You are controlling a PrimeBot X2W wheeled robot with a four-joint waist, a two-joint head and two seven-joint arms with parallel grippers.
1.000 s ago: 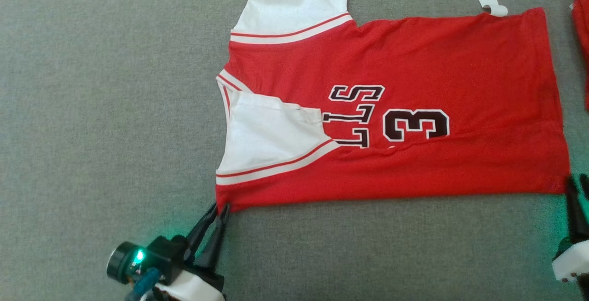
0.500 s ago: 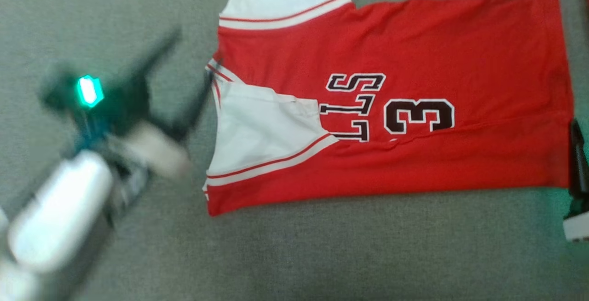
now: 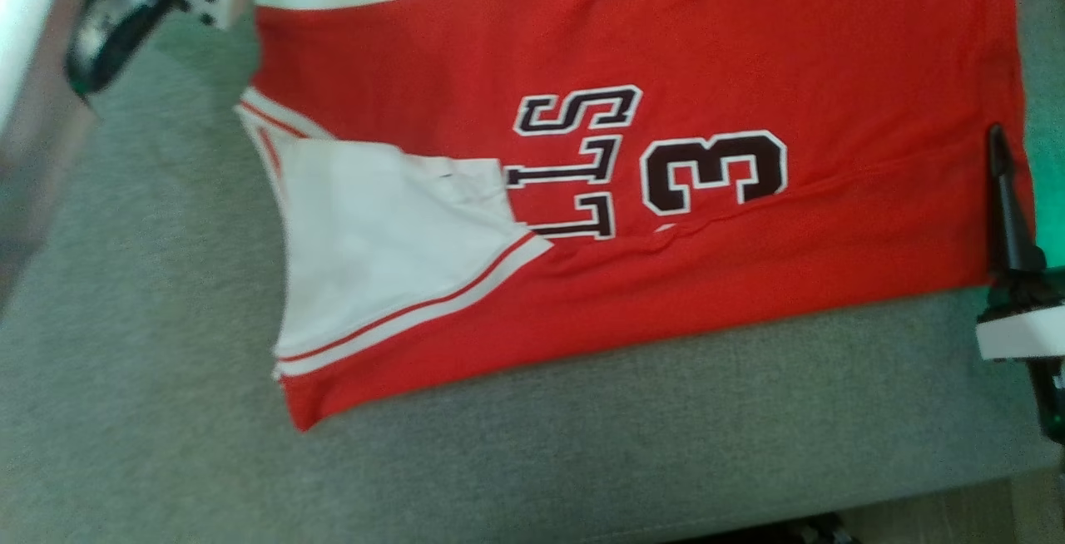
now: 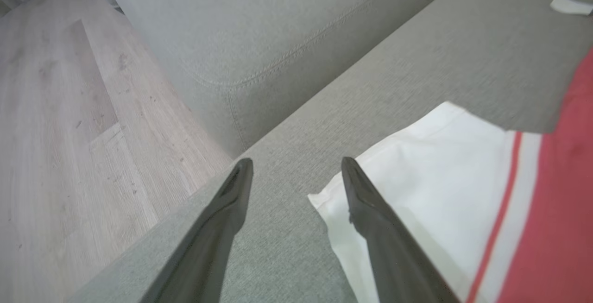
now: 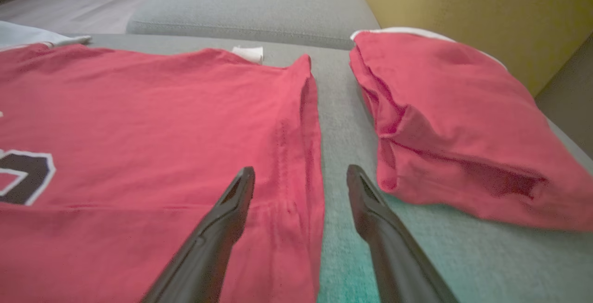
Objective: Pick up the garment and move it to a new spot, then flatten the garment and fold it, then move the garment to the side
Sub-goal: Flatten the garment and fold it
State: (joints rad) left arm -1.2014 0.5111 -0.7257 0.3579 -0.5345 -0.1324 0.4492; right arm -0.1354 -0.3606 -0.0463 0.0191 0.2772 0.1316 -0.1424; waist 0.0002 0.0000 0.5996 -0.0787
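The red jersey [image 3: 632, 37] with white sleeves and a black "3" lies flat on the grey sofa seat [image 3: 150, 378]. One white sleeve [image 3: 374, 236] is folded onto its front. My left gripper [image 4: 296, 168] is open above the far white sleeve [image 4: 431, 178]; one finger lies over the sleeve's corner and the other over bare seat. Its wrist body [image 3: 116, 12] is at the head view's top left. My right gripper [image 5: 301, 173] is open and straddles the jersey's hem edge [image 5: 310, 122], with nothing held. One dark finger [image 3: 1003, 195] rests over the hem.
A folded red garment [image 5: 454, 122] lies just right of my right gripper. A small white scrap [image 5: 248, 53] sits beyond the jersey. The sofa's armrest [image 4: 259, 29] and wood floor [image 4: 69, 108] lie past my left gripper. The seat's front edge [image 3: 749, 519] is near.
The head camera has shifted, so the whole picture has slid. My left gripper left the jersey's near corner, swung up to the far sleeve and opened. My right gripper advanced along the hem.
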